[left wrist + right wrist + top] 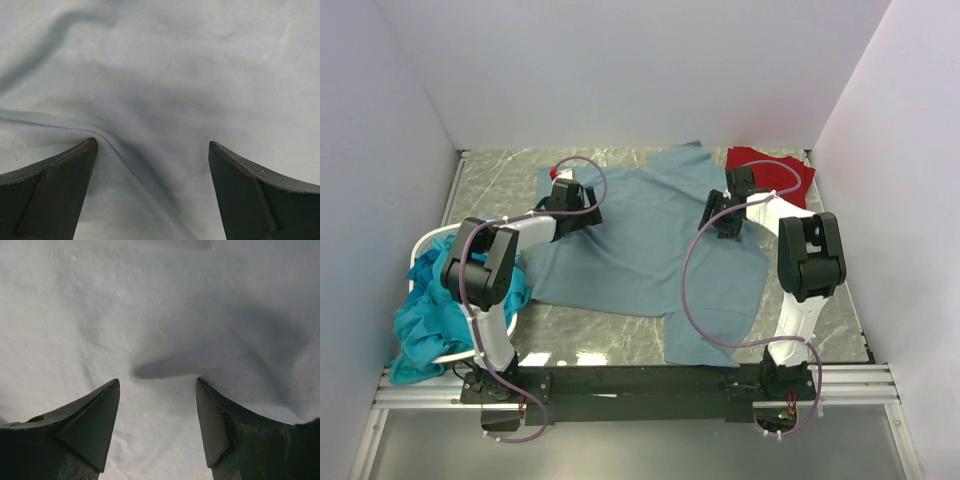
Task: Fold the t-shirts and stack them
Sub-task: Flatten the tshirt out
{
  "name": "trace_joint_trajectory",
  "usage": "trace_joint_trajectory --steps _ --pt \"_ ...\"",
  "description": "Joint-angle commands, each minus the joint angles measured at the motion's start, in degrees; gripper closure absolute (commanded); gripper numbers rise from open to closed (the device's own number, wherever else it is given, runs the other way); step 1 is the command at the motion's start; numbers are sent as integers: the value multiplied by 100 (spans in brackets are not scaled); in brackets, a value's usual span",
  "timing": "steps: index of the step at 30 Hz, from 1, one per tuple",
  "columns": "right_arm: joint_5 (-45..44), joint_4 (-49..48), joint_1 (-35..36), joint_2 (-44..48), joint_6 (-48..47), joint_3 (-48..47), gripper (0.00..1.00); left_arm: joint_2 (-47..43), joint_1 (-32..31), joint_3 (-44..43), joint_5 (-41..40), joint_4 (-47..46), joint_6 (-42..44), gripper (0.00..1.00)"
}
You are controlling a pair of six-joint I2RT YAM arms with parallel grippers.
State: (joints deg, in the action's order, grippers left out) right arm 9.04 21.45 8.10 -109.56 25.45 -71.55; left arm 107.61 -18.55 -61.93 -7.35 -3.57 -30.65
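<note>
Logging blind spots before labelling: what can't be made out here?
- Red t-shirt: top view, right arm covers part; folded or not, unclear.
- Teal t-shirts in the basket: left arm hides some; count unclear.
- Wrist views: only grey-blue t-shirt shows; fingers' contact with it unclear.

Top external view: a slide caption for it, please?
Left gripper and right gripper, both open, over a spread grey-blue t-shirt; teal shirts in the basket, red shirt behind.
</note>
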Motion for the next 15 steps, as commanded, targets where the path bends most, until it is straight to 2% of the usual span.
trace_joint_trajectory --steps 1,15 --pt "28 359 -80 -364 -181 -429 31 374 -88 -380 270 296 77 1" --pt "344 1115 -221 -1103 -523 -1651 36 1077 -176 -1479 164 849 209 1"
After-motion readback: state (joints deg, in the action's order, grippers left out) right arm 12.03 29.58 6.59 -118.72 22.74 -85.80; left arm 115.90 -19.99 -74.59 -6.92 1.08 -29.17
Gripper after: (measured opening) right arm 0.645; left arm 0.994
